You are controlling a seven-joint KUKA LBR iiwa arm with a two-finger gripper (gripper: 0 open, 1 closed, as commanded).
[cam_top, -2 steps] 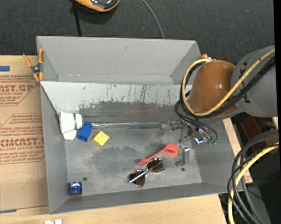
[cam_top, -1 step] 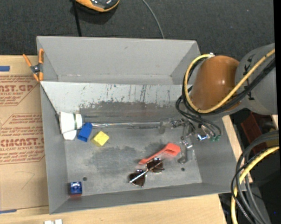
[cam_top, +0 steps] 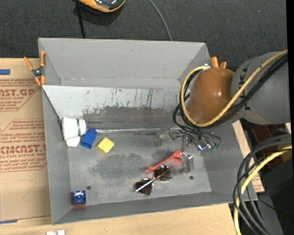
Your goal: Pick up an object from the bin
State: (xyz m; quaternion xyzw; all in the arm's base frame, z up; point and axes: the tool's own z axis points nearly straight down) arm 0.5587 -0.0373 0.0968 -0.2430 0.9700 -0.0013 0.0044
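In the camera view, taking the floor of the grey metal bin (cam_top: 120, 162) as a clock face, the gripper (cam_top: 187, 159) hangs low at about 4 o'clock, below the arm's orange-brown wrist cover. It is just at the 2 o'clock end of an orange-red thing beside a pair of sunglasses with dark brown lenses and pale metallic temples (cam_top: 153, 180), which lies flat on the floor at about 5 o'clock. The orange-red thing is the one nearest to it and the likeliest one to be picked. Whether the gripper is spread or pressed together I cannot tell, nor whether it touches the orange-red thing. Nothing is seen lifted off the floor, so by my judgement the pick is not yet made: closing on a thing and raising it out are still left. By count there are six things: one orange-red thing, one pair of sunglasses, one white plastic cylinder (cam_top: 72, 130) against the wall at 9 o'clock, one blue plastic block (cam_top: 88, 138) touching it, one yellow cube (cam_top: 105, 145) just beside that, and one small blue cube (cam_top: 78, 197) alone at 7 o'clock.
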